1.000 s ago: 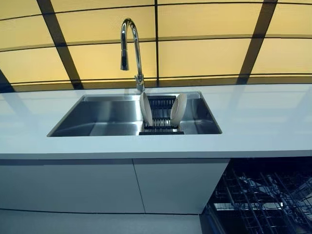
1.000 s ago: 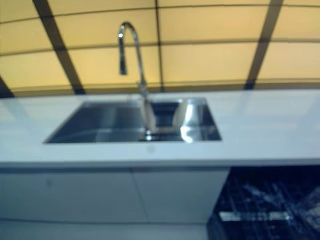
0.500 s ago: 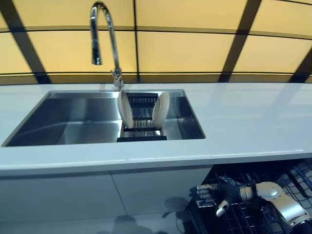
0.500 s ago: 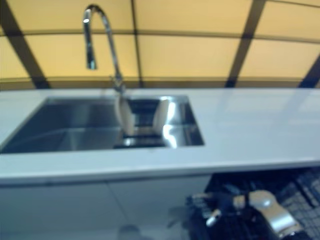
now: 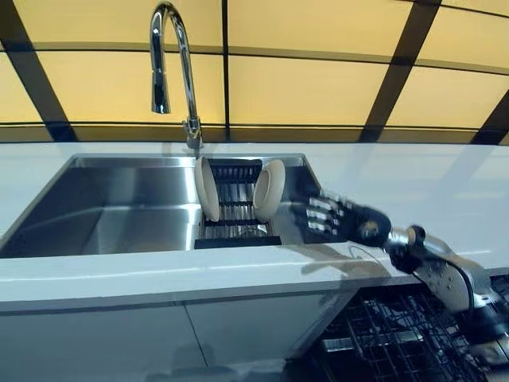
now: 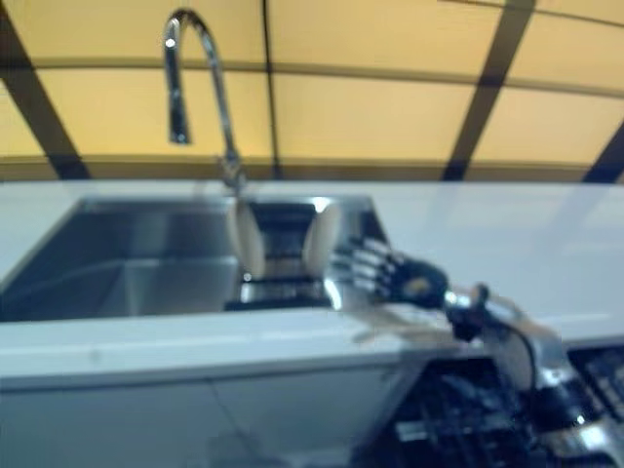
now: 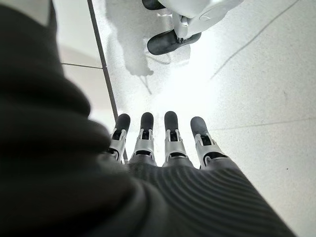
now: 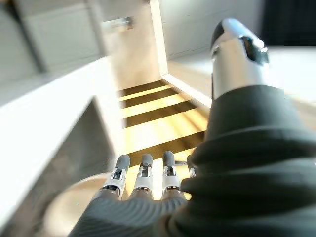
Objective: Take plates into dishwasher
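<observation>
Over on the left, the steel sink [image 5: 119, 211] sat sunk into the white counter [image 5: 413, 179], its basin bare on that side, and the curved chrome faucet [image 5: 179, 64] rose behind it against the yellow panelled wall [image 5: 318, 79]. Inside the sink's right end stood a dark dish rack [image 5: 236, 223], and there were the plates: the left plate [image 5: 207, 189] upright on edge at the rack's left side, the right plate [image 5: 269, 189] upright and leaning a little at its right side, the two apart with bare rack slots between them. Just right of that second plate came the right hand [image 5: 338, 219], reaching in over the counter's front edge, fingers [image 8: 143, 180] straight and spread, holding nothing, near the right plate but not touching it as far as could be seen. Down at the lower right, under the counter, the dishwasher's wire rack [image 5: 390, 334] showed. The left hand [image 7: 163, 148] appeared only in its own wrist view, fingers straight, hanging over the pale floor [image 7: 256, 89].
</observation>
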Tool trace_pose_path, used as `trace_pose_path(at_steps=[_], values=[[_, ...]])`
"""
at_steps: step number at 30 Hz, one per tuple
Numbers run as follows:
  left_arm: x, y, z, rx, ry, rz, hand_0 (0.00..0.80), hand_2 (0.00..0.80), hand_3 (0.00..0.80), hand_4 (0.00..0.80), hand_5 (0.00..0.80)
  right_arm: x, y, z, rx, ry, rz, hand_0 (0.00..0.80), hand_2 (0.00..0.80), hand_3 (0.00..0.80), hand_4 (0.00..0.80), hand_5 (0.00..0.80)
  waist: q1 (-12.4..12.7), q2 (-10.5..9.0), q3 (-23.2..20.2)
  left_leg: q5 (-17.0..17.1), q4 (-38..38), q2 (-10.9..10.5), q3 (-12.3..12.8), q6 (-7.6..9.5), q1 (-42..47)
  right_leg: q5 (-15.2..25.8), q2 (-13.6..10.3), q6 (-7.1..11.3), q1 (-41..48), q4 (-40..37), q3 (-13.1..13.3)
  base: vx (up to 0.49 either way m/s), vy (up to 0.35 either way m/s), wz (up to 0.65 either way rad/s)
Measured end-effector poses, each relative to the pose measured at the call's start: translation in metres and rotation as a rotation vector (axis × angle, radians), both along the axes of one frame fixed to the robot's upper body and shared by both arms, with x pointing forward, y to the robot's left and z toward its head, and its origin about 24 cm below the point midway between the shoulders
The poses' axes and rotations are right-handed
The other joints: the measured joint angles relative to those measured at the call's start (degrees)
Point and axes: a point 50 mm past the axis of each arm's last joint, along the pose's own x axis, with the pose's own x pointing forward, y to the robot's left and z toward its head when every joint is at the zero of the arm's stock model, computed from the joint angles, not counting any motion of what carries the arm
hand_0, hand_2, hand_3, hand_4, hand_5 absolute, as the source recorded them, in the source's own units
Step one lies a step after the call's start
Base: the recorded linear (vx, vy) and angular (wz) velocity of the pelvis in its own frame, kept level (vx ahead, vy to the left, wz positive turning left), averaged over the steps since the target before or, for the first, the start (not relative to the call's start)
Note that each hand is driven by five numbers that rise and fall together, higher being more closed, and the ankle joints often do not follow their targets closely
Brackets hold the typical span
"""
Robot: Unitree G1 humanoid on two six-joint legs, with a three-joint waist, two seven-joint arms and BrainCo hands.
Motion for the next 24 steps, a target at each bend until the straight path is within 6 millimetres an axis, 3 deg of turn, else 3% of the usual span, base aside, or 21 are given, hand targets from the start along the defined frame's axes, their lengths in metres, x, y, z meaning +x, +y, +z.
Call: trace_pose_path(at_steps=[6, 10, 16, 17, 18, 19, 20, 22, 24], values=[[-0.009, -0.003, -0.002, -0.007, 0.023, 0.005, 0.000, 0.000, 0.000, 0.000, 0.000, 0.019, -0.021, 0.028, 0.169, -0.010, -0.231, 0.000, 0.000, 0.000, 0.000, 0.000, 0.3, -0.41, -1.5, 0.0, 0.1, 0.0, 0.4, -0.02, -0.2, -0.2, -0.1, -0.20, 0.1, 0.0, -0.2, 0.052, 0.017, 0.02], [-0.006, -0.003, -0.002, -0.004, 0.022, -0.002, 0.000, 0.000, 0.000, 0.000, 0.000, 0.038, -0.039, 0.042, 0.186, 0.016, -0.446, 0.000, 0.000, 0.000, 0.000, 0.000, 0.5, -0.75, -2.0, 0.1, 0.1, -0.1, 0.4, 0.16, -0.2, -0.1, -0.2, -0.37, 0.1, 0.0, -0.2, 0.063, 0.056, 0.00], [0.005, -0.004, -0.001, -0.005, -0.001, -0.013, 0.000, 0.000, 0.000, 0.000, 0.000, 0.052, -0.068, 0.046, 0.141, 0.098, -0.769, 0.000, 0.000, 0.000, 0.000, 0.000, 1.3, -0.45, -2.0, -0.1, 0.0, 0.2, 0.5, 0.38, 0.0, -0.3, 0.0, 0.18, -0.6, 1.9, -0.2, 0.056, 0.084, -0.02], [0.008, -0.005, -0.001, -0.006, -0.003, -0.034, 0.000, 0.000, 0.000, 0.000, 0.000, 0.054, -0.072, 0.043, 0.130, 0.121, -0.821, 0.000, 0.000, 0.000, 0.000, 0.000, 1.4, 0.59, -1.7, -0.3, 0.0, 1.2, 0.5, 0.59, 0.0, -0.3, 1.0, 0.63, -2.7, 5.9, -0.4, 0.000, 0.000, 0.00], [0.012, -0.006, 0.000, -0.005, -0.006, -0.059, 0.000, 0.000, 0.000, 0.000, 0.000, 0.056, -0.076, 0.042, 0.112, 0.136, -0.876, 0.000, 0.000, 0.000, 0.000, 0.000, 1.4, 1.79, -1.1, -0.2, 0.1, 2.6, 0.6, 0.63, 0.0, -0.5, 2.0, 2.30, -5.4, 10.9, -0.4, 0.000, 0.000, 0.00], [0.014, -0.006, 0.000, -0.004, -0.006, -0.075, 0.000, 0.000, 0.000, 0.000, 0.000, 0.057, -0.080, 0.042, 0.097, 0.146, -0.922, 0.000, 0.000, 0.000, 0.000, 0.000, 1.4, 2.53, -0.6, -0.1, 0.2, 3.6, 0.7, 0.80, -0.1, -2.3, 2.1, 5.20, -7.7, 14.9, -1.1, -0.004, -0.044, 0.03], [0.013, -0.007, -0.001, -0.006, -0.001, -0.077, 0.000, 0.000, 0.000, 0.000, 0.000, 0.056, -0.083, 0.043, 0.084, 0.148, -0.958, 0.000, 0.000, 0.000, 0.000, 0.000, 1.3, 2.78, -0.5, -0.1, 0.2, 3.6, 1.1, 0.81, 0.0, -3.6, 0.0, 6.34, -8.4, 16.3, -2.4, 0.004, -0.052, -0.15], [0.009, -0.007, -0.001, -0.007, 0.012, -0.076, 0.000, 0.000, 0.000, 0.000, 0.000, 0.058, -0.083, 0.047, 0.037, 0.132, -1.020, 0.000, 0.000, 0.000, 0.000, 0.000, 1.7, 2.00, -0.4, -0.3, 0.1, 3.1, 2.4, 0.77, -0.2, -3.6, -4.8, 8.13, -10.1, 15.2, -2.7, 0.046, -0.090, -0.28], [0.007, -0.002, 0.000, 0.005, 0.023, -0.070, 0.000, 0.000, 0.000, 0.000, 0.000, 0.059, -0.084, 0.044, -0.032, 0.126, -1.077, 0.000, 0.000, 0.000, 0.000, 0.000, 1.5, 1.37, -0.2, -0.2, 0.1, 3.1, 2.0, 0.30, 0.0, -3.5, -7.0, 8.30, -10.0, 11.7, -2.2, 0.063, -0.081, -0.03]])
